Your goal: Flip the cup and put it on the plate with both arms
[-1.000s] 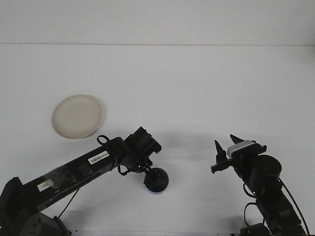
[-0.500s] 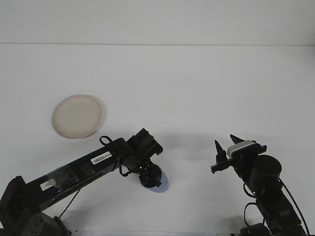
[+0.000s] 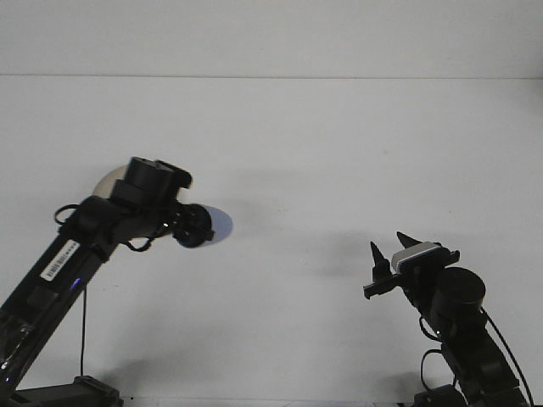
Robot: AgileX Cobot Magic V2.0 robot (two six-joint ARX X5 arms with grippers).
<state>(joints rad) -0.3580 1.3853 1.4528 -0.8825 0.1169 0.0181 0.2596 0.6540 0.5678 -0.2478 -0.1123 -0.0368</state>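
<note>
1. The round cream plate (image 3: pixel 109 181) lies flat on the white table (image 3: pixel 339 153) at the left. Most of it is hidden behind the left arm (image 3: pixel 76 250); only a part of its upper-left rim shows. Whether anything lies on it cannot be told.
2. The small dark blue cup (image 3: pixel 204 225) is held off the table, tipped on its side, with its pale face turned toward the right. What it contains, if anything, cannot be told.
3. The left pincer (image 3: pixel 188 227) is clamped on the cup, gripping it from the cup's left side. The cup projects to the right of the pincer, just right of the plate's position.
4. The right pincer (image 3: pixel 392 252) is parted, with two dark pointed fingers (image 3: pixel 375 254) standing apart and nothing between them. It sits at the lower right, well apart from the cup and the plate.
5. The table surface is plain white and matte. A faint shadow lies on it between the two arms.
6. A pale wall (image 3: pixel 271 34) meets the far edge of the table along a straight horizontal line.
</note>
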